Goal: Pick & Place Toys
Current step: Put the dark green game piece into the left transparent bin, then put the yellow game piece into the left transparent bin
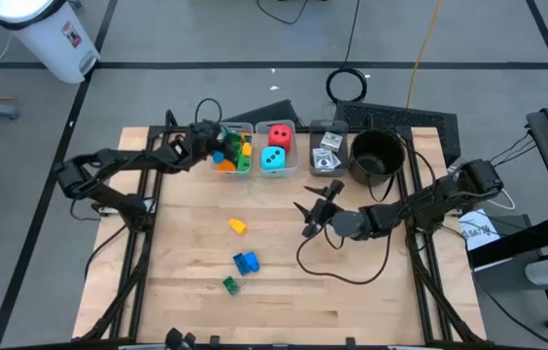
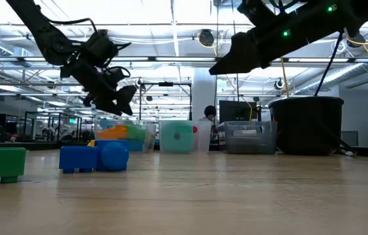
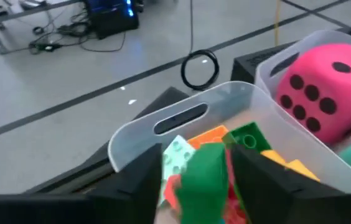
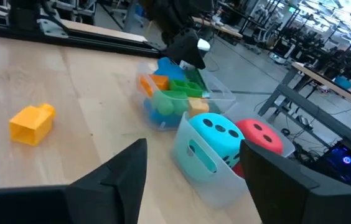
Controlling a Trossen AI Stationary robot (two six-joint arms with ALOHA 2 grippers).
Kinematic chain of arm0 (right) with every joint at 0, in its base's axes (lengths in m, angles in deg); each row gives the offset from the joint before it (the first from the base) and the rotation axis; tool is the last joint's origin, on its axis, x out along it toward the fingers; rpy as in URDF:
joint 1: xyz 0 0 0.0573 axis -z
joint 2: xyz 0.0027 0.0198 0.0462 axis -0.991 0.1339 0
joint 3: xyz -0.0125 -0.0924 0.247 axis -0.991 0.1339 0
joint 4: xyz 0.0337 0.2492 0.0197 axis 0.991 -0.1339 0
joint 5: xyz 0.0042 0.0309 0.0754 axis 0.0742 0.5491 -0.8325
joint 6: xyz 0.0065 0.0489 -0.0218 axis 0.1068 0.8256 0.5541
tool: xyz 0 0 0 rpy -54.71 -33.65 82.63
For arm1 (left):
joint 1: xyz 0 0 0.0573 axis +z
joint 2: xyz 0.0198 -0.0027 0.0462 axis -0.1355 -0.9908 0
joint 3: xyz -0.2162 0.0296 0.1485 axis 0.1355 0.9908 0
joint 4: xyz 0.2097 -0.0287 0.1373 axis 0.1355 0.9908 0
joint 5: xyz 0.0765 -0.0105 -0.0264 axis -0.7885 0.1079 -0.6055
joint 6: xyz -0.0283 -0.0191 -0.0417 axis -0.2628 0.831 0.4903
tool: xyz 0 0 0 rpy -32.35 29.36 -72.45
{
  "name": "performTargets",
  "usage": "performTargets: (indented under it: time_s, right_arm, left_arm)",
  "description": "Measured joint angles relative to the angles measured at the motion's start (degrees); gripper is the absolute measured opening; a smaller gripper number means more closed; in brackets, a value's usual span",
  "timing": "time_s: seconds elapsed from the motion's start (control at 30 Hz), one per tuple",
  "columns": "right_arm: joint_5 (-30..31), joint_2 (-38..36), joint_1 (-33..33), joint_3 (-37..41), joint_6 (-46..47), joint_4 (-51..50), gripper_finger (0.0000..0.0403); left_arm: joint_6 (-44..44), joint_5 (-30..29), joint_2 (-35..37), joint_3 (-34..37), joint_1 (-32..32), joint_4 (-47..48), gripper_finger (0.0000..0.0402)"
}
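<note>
My left gripper (image 1: 218, 146) hangs over the clear bin (image 3: 182, 118) of coloured bricks at the table's far side, fingers apart, with a green brick (image 3: 205, 180) between them. The neighbouring bin holds a red die (image 1: 280, 134) and a teal die (image 1: 274, 159). A yellow brick (image 1: 238, 226), a blue brick (image 1: 246, 262) and a small green brick (image 1: 229, 284) lie flat on the wooden table. My right gripper (image 1: 313, 209) hovers open above the table's middle, right of the yellow brick (image 4: 32, 123), with nothing between its fingers. My left gripper has the green brick between its fingers, above the bricks in the bin. A gap shows between the brick and one finger (image 3: 144, 186). Whether the other finger (image 3: 256, 180) touches it, I cannot tell.
A third clear bin (image 1: 328, 148) with small cards and a round black pot (image 1: 376, 156) stand at the far right. Cables (image 1: 332, 272) loop over the table near my right arm. Bare wood lies toward the near edge and the left side.
</note>
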State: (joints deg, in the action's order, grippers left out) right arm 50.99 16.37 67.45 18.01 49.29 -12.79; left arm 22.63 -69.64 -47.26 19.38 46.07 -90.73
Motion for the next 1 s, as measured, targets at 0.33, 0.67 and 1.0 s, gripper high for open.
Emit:
performTargets:
  time_s: [0.33, 0.67, 1.0]
  right_arm:
    - [-7.7, 0.0, -0.2, 0.0, 0.0, 0.5, 0.0223]
    - [-7.5, 0.0, -1.0, 0.0, 0.0, 0.5, 0.022]
    - [-7.6, 0.0, -2.3, 0.0, 0.1, 3.1, 0.022]
  left_arm:
    - [-0.2, 2.0, 5.9, 0.0, -2.5, 3.9, 0.0336]
    - [2.0, 39.6, 18.7, 0.1, -11.1, 23.9, 0.0358]
    - [-6.6, 33.2, 15.5, 4.8, -29.5, 25.2, 0.0341]
